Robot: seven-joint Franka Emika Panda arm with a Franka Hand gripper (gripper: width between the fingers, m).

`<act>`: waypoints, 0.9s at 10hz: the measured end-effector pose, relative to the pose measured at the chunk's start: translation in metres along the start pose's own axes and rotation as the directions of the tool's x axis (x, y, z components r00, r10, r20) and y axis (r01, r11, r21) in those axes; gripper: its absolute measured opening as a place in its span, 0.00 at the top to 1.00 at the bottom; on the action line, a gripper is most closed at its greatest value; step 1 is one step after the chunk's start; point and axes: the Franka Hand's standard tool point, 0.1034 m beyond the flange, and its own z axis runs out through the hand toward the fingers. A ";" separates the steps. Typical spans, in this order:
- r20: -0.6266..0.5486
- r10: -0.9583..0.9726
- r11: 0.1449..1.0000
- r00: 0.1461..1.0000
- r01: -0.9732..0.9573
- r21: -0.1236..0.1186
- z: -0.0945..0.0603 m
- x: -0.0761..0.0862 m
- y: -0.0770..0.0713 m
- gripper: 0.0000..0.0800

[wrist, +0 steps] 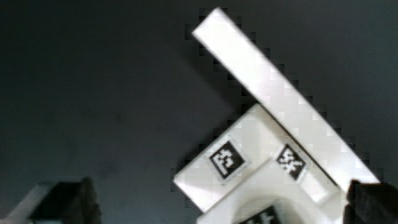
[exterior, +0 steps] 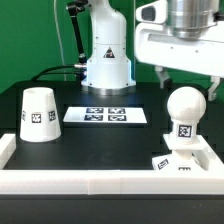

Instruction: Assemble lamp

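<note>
The ball-shaped bulb point(exterior: 185, 106) stands upright on the flat square base point(exterior: 176, 163) at the exterior view's right, against the white wall. The cone shade point(exterior: 38, 113) stands alone at the exterior view's left. My gripper point(exterior: 188, 80) hangs just above the bulb, open and empty, with a finger on each side. In the wrist view the dark fingertips point(wrist: 61, 203) are spread wide apart, and the tagged white base point(wrist: 251, 160) lies between and beyond them. I cannot make out the bulb in that view.
The marker board point(exterior: 105, 115) lies flat at the table's middle. A white wall point(exterior: 90, 184) runs along the front edge, and its right side shows as a strip in the wrist view point(wrist: 267, 78). The arm's white pedestal point(exterior: 107, 58) stands at the back.
</note>
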 end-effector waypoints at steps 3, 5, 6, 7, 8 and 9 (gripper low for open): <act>-0.002 0.000 1.000 1.000 0.000 0.000 -0.001 0.011 0.009 0.13; -0.010 -0.077 0.997 0.997 0.077 -0.008 -0.001 0.020 0.020 0.13; -0.024 -0.215 0.976 0.976 0.215 -0.019 -0.001 0.026 0.039 0.13; -0.042 -0.307 0.952 0.951 0.307 -0.024 0.001 0.028 0.056 0.13; -0.052 -0.386 0.922 0.921 0.385 -0.027 0.003 0.031 0.068 0.13; -0.068 -0.461 0.887 0.885 0.460 -0.031 0.007 0.036 0.082 0.13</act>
